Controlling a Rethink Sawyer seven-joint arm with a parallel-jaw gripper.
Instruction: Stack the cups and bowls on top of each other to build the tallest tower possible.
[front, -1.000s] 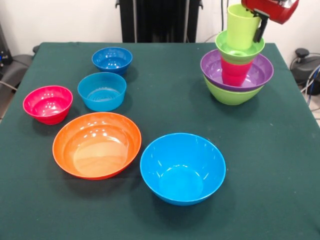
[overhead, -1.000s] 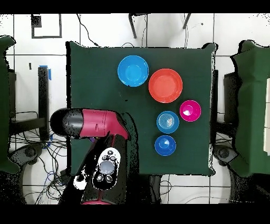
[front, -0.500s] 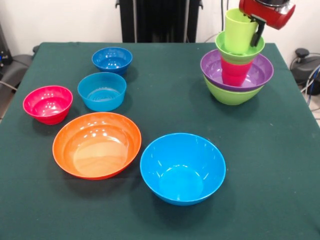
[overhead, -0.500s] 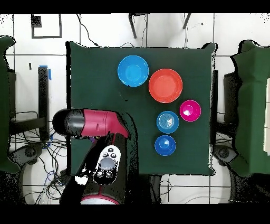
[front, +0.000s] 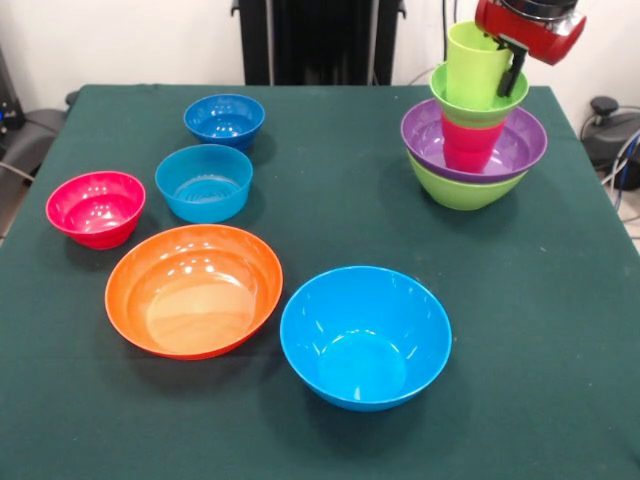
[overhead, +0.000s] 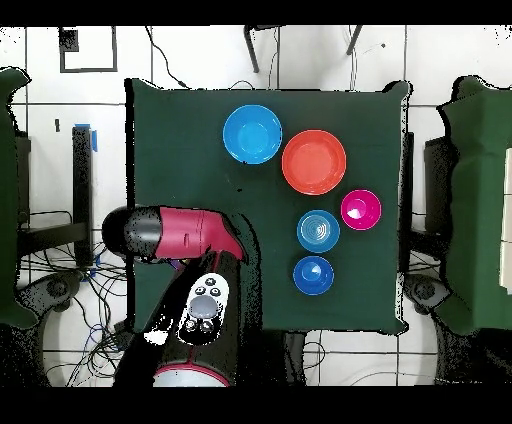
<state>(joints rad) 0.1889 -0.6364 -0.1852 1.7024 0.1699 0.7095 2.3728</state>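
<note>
The tower stands at the table's back right: a large lime-green bowl (front: 462, 190), a purple bowl (front: 520, 150) in it, a red cup (front: 468, 142), then a small lime-green bowl (front: 480, 104). A lime-green cup (front: 472, 62) sits upright in that top bowl. My gripper (front: 506, 68) is shut on the cup's right wall, with one black finger (front: 517, 70) outside it and the other hidden. In the overhead view my arm (overhead: 185, 235) covers the tower. Loose bowls: orange (front: 194, 290), large light blue (front: 365, 335), small light blue (front: 204, 182), dark blue (front: 224, 120), pink-red (front: 96, 208).
The loose bowls fill the left and middle of the green table (front: 560, 330). From above they show as large light blue (overhead: 252, 133), orange (overhead: 313, 161), pink-red (overhead: 360, 209), small light blue (overhead: 318, 230) and dark blue (overhead: 313, 274).
My gripper has come down and slightly left with the lime-green cup, which now sits lower in the small lime-green bowl. The loose bowls have not moved.
</note>
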